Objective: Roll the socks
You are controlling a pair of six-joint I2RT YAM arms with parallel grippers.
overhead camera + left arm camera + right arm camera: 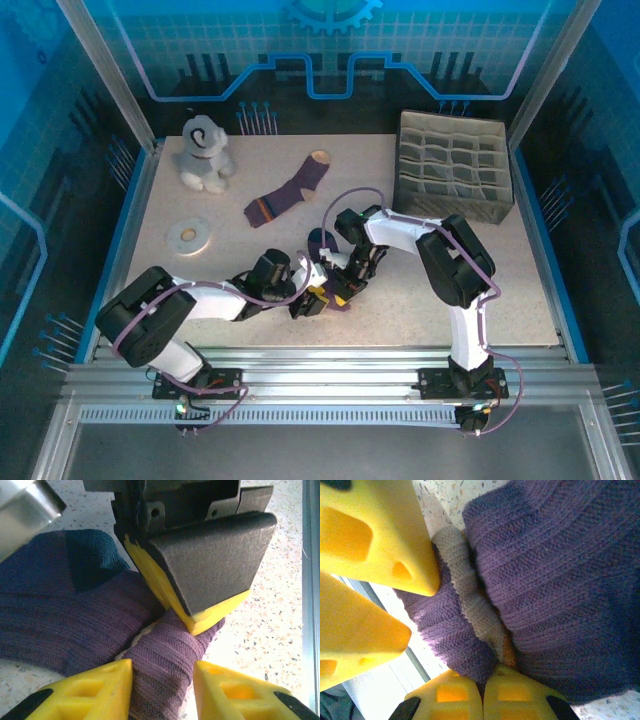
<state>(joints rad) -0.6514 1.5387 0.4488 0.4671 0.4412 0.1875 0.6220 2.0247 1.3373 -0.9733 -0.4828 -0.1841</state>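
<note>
On the overhead camera both arms meet at 6 o'clock on the table [520, 280]. The left gripper [308, 297] and right gripper [347, 283] crowd over the navy-heeled sock [322, 240], so little of it shows there. The tan-toed sock [290, 195] lies flat, well apart at 11 o'clock from them. A plush toy [205, 150] sits at 10 o'clock, a white ring [188, 235] at 9 and a divider box [455, 175] at 2.

My left wrist camera fills in the detail: ribbed purple knit with the navy heel patch [95, 555] at 11 o'clock. A bunched end of the sock runs between my left fingers [100, 685], which are spread either side of it without clamping.

The right wrist camera adds a pale grey band [470, 600] folded into the purple, with a speck of orange beside it. The right fingers [452, 697] sit pressed together at 6 o'clock. I think they nip a fold of knit, though the contact is half hidden.
</note>
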